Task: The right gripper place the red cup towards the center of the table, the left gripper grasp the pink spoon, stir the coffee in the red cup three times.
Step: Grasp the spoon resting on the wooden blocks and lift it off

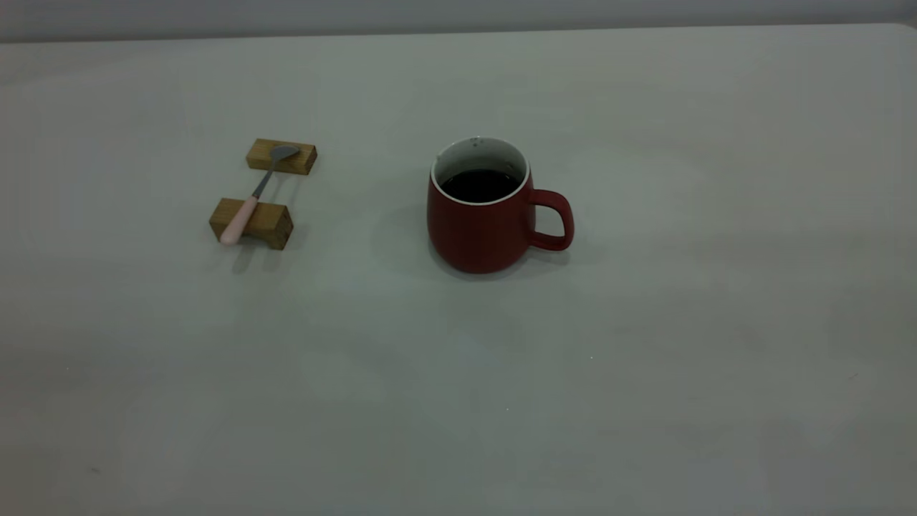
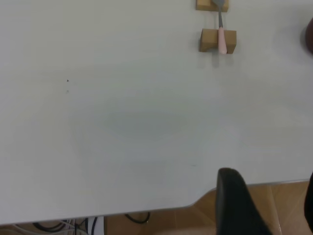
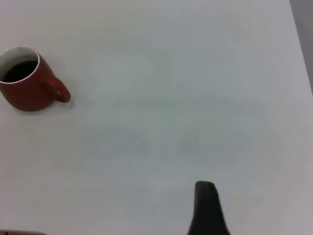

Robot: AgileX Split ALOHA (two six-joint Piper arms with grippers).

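Observation:
The red cup (image 1: 476, 229) stands upright near the middle of the table (image 1: 645, 322), its handle toward the right, with dark coffee (image 1: 480, 185) inside. To its left the pink spoon (image 1: 252, 197) lies across two wooden blocks, its bowl on the far one. Neither gripper shows in the exterior view. The left gripper (image 2: 269, 178) hangs open over the table's edge, far from the spoon (image 2: 221, 32). The right gripper (image 3: 259, 196) shows one dark finger (image 3: 205, 205) with nothing beside it, well away from the cup (image 3: 27, 93). Both hold nothing.
The far block (image 1: 281, 157) and the near block (image 1: 261, 223) carry the spoon. In the left wrist view the table's edge (image 2: 146, 211) gives way to a wooden floor (image 2: 195, 218) with cables (image 2: 63, 226). A grey wall (image 1: 458, 14) runs behind the table.

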